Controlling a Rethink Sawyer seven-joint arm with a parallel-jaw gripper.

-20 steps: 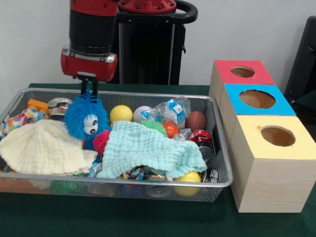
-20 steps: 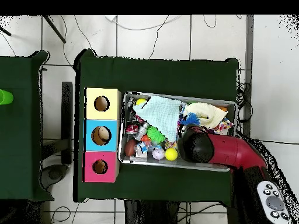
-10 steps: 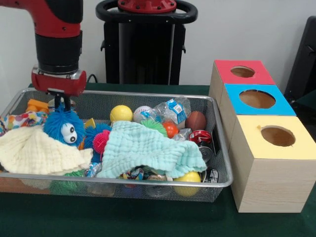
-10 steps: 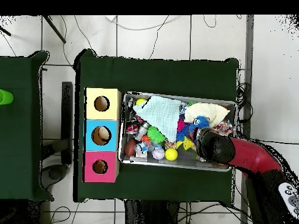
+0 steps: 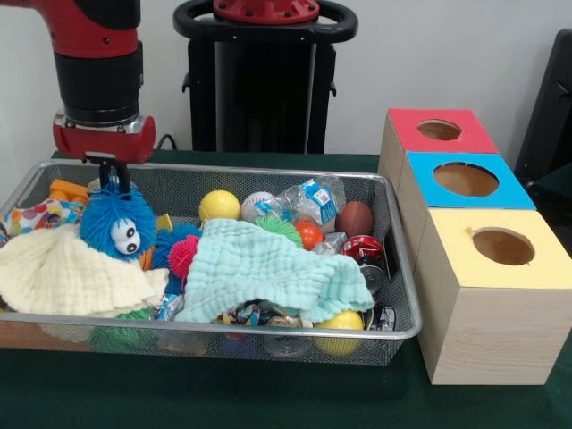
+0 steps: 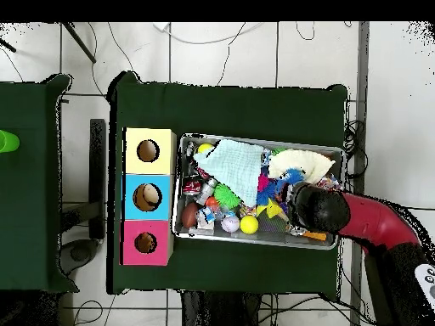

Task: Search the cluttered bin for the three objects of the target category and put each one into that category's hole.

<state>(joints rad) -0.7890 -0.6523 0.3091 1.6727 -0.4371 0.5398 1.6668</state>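
Note:
A wire bin (image 5: pixel 268 332) holds a jumble of toys, balls and cloths. At its left end my gripper (image 5: pixel 110 176) comes down onto the hair of a blue fuzzy toy (image 5: pixel 116 223) with googly eyes and is shut on it. The toy rests partly on a cream cloth (image 5: pixel 67 277). A mint cloth (image 5: pixel 268 273) covers the bin's middle. Behind it lie a yellow ball (image 5: pixel 218 205), a baseball (image 5: pixel 257 204), an orange ball (image 5: pixel 308 234) and a small football (image 5: pixel 355 217). In the overhead view the arm's head (image 6: pixel 319 209) hides the gripper, and the blue fuzzy toy (image 6: pixel 291 177) shows beside it.
Three boxes stand to the bin's right: red (image 5: pixel 438 143), blue (image 5: pixel 465 192) and yellow (image 5: pixel 496 286), each with a round hole on top. A crushed plastic bottle (image 5: pixel 308 198), cans (image 5: pixel 365 248), a pink spiky ball (image 5: pixel 184 255) and another yellow ball (image 5: pixel 340 322) crowd the bin.
My gripper has carried the blue fuzzy toy from the bin's middle left toward its left end and come down slightly. The toy now faces right.

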